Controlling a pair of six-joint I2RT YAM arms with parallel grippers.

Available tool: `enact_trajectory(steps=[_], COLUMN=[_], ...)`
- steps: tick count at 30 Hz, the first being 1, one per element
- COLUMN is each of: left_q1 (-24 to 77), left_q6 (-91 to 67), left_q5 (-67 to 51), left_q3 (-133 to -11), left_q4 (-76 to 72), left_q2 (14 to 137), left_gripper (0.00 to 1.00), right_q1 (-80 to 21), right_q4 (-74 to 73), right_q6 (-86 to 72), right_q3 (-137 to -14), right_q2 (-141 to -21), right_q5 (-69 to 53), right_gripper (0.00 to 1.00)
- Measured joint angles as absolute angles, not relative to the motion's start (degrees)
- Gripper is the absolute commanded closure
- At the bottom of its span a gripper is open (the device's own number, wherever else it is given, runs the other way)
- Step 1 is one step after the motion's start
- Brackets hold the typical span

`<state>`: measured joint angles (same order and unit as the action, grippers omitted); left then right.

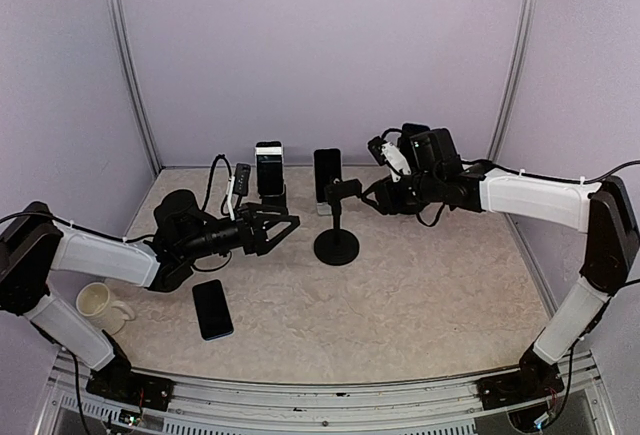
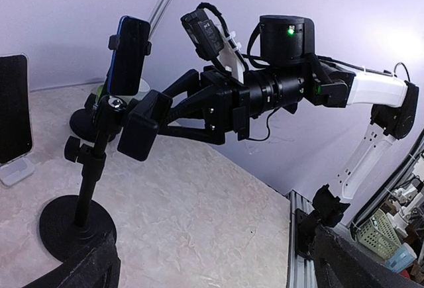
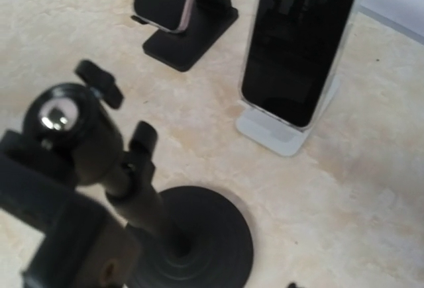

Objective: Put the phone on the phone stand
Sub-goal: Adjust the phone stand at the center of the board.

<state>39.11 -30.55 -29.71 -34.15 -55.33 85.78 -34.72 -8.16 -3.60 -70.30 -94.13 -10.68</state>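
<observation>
1. The right gripper reaches to the head of the phone stand, its jaws partly closed on either side of the black holder block. I cannot tell whether they pinch it. It appears to be steadying the stand.
2. The left gripper hovers just left of the stand, jaws wide apart and empty.
3. The phone lies flat on the table, well apart from the stand. Next, it probably needs gripping by its long edges.
4. It is a slim, dark, glossy slab, likely slippery.

Right gripper against phone stand head
</observation>
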Motion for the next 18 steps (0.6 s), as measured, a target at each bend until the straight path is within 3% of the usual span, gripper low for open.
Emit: enact_trajectory(steps=[11,18], left_q1=[39.11,39.24], left_q6=[-30.55,-30.55], left_q5=[-29.23,-27.88], left_q3=[-37.43,-37.63], left_q4=[-54.13,-52.77], left_q2=[87.11,87.39], left_gripper=[0.01,0.01], right_q1=[-37.87,-41.69], right_q4=[-8.27,-8.64], right_q6=[-3.42,-3.42], right_q3=[-70.22,-70.22], right_q2=[-93.06,-92.79], right_q5=[-11.14,-9.21], right_gripper=[0.55,0.51])
